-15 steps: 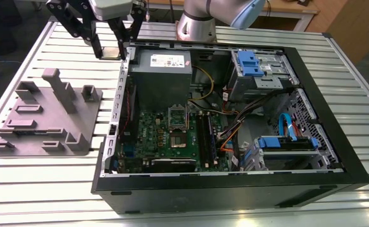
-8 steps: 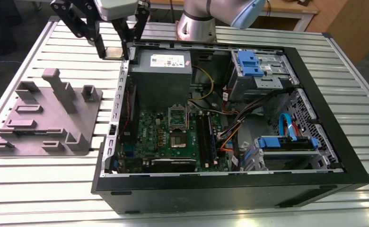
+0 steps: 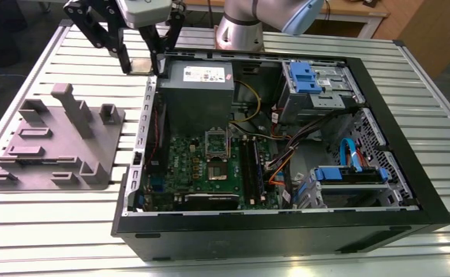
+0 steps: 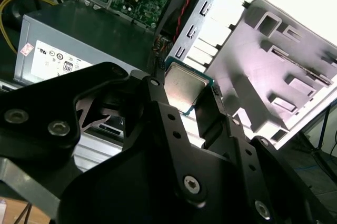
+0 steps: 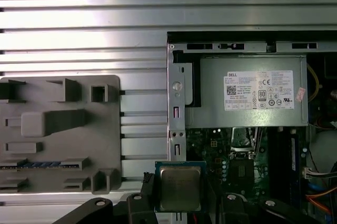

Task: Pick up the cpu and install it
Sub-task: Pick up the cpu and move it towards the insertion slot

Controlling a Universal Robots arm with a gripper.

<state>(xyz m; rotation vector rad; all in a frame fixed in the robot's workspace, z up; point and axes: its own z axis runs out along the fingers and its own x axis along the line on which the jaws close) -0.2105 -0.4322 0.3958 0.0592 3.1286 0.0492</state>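
Though partly hidden, cpu (image 4: 184, 88) between fingers (image 4: 160, 103).

Silvery cpu (image 5: 179, 188) edged in green, black end effector (image 3: 142, 68), grey fixture plate (image 3: 56, 156).

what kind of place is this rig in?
Probably a robotics lab bench for PC assembly: an open computer case on a slatted metal table, a grey fixture block beside it, and the gripper holding the cpu.
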